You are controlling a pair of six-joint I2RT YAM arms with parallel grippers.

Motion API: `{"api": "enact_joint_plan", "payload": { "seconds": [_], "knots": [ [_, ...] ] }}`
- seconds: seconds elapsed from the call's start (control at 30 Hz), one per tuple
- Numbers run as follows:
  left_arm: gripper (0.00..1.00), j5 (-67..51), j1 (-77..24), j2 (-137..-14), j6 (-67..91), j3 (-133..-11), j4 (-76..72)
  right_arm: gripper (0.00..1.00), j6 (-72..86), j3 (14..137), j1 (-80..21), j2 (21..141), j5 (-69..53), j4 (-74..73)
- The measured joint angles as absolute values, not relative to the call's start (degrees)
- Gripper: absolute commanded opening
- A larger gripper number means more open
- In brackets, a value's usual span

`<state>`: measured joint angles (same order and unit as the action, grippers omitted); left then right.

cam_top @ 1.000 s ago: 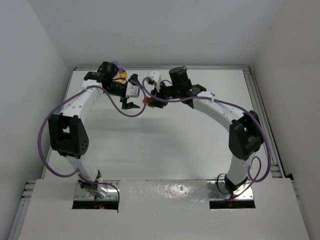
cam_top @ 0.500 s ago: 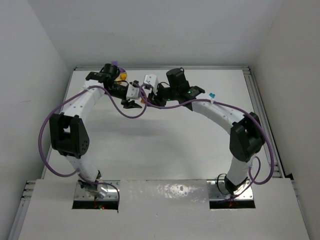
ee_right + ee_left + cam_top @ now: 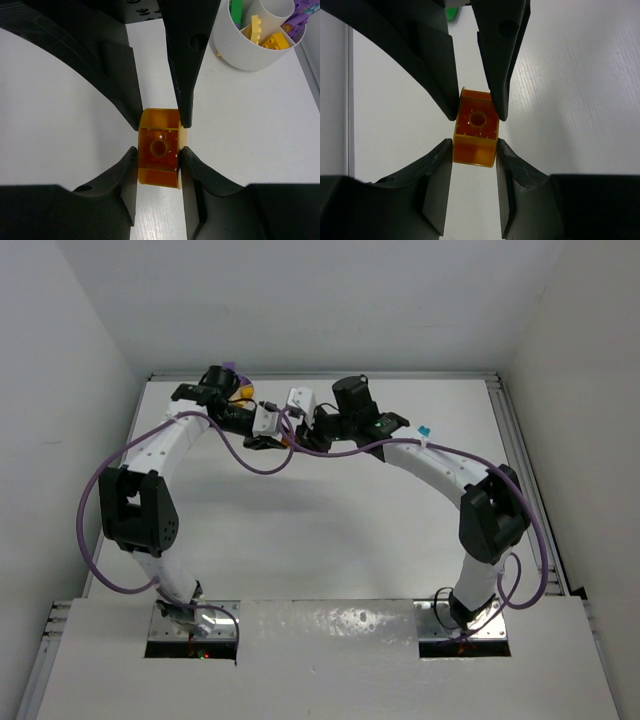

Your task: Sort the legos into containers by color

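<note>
The left gripper [image 3: 474, 152] is closed narrowly on the orange brick [image 3: 476, 125], with its pads pressed against two sides. The same brick is gripped from the opposite end by the right gripper [image 3: 158, 160]. It is held over the white table [image 3: 240, 115]; it does not touch the table. Near it stands the white bowl [image 3: 240, 47], in which a green brick [image 3: 236, 11], yellow bricks [image 3: 272, 40] and purple bricks [image 3: 300, 17] are kept in separate sections.
</note>
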<state>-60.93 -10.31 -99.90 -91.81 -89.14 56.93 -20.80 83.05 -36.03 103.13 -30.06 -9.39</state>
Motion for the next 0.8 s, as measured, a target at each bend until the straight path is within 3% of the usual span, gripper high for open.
{"api": "enact_joint_plan", "payload": {
  "seconds": [0.07, 0.23, 0.27, 0.3, 0.37, 0.47, 0.8],
  "knots": [
    [0.0, -60.8, -10.3, -99.9, -90.6, -89.1, 56.3, 0.0, -20.4, 83.0, -36.0, 103.2, -30.0, -9.0],
    [0.0, -59.9, -10.4, -99.9, -88.4, -88.9, 55.5, 0.01, -19.1, 81.5, -36.0, 103.2, -29.8, -6.5],
    [0.0, -59.6, -10.4, -99.9, -87.8, -88.8, 55.2, 0.12, -18.6, 81.2, -36.0, 103.2, -29.5, -5.9],
    [0.0, -59.3, -10.4, -99.9, -86.4, -88.5, 54.4, 0.49, -17.8, 80.8, -36.1, 103.2, -29.0, -5.2],
    [0.0, -58.0, -10.5, -99.7, -80.4, -87.5, 51.0, 0.78, -15.7, 79.8, -36.0, 103.1, -26.3, -2.7],
    [0.0, -52.1, -10.6, -99.2, -64.7, -84.7, 40.5, 0.99, -10.1, 76.1, -35.3, 102.4, -19.2, 3.9],
    [0.0, -22.6, -9.6, -101.9, -23.0, -89.1, 18.3, 0.99, 10.4, 59.2, -26.2, 96.3, -0.5, 23.9]
  ]
}}
